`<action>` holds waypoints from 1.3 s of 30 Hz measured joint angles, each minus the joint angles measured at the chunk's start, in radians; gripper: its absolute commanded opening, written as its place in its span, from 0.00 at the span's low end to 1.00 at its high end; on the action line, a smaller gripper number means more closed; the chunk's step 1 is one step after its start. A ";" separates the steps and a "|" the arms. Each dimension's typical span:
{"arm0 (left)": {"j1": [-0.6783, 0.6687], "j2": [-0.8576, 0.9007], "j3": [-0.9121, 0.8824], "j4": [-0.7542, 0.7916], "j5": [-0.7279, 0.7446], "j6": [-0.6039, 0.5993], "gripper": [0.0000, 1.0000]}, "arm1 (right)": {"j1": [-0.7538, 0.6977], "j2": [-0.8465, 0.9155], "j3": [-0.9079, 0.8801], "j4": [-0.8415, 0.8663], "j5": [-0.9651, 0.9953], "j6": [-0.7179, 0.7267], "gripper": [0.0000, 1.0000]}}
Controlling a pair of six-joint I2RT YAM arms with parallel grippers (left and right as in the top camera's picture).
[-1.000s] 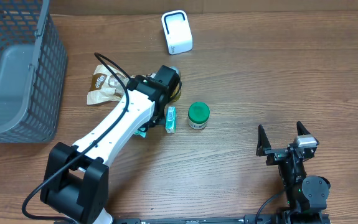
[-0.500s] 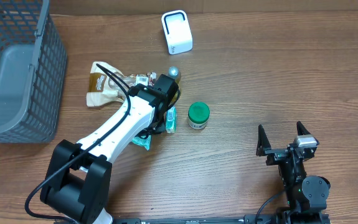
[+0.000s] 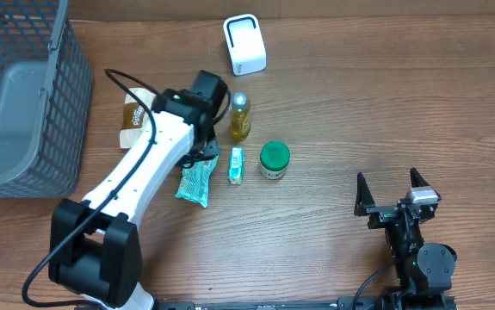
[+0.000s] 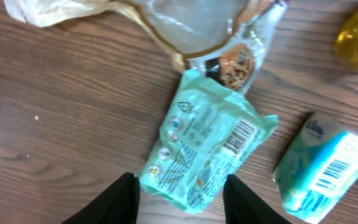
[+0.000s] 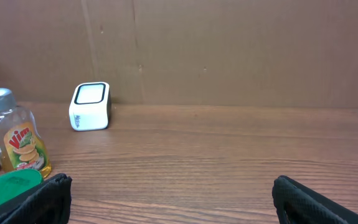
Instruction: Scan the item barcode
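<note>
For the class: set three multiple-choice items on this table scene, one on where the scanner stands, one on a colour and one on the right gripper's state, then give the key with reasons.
1. Where does the white scanner stand?
A. Beyond the yellow bottle, apart from it
B. Inside the basket
C. Held up in the air by an arm

2. What colour is the lid of the jar?
A. Red
B. Green
C. White

3. How is the right gripper?
A. Shut on the bottle
B. Shut on nothing
C. Open and empty

Key:
1 A: the overhead view shows bare table between scanner and bottle.
2 B: the lid shows green from above.
3 C: its fingers stand wide apart with nothing between them.
</note>
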 measured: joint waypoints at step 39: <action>0.017 -0.020 -0.333 0.182 0.205 0.241 0.32 | 0.000 0.000 0.000 0.000 0.000 0.000 1.00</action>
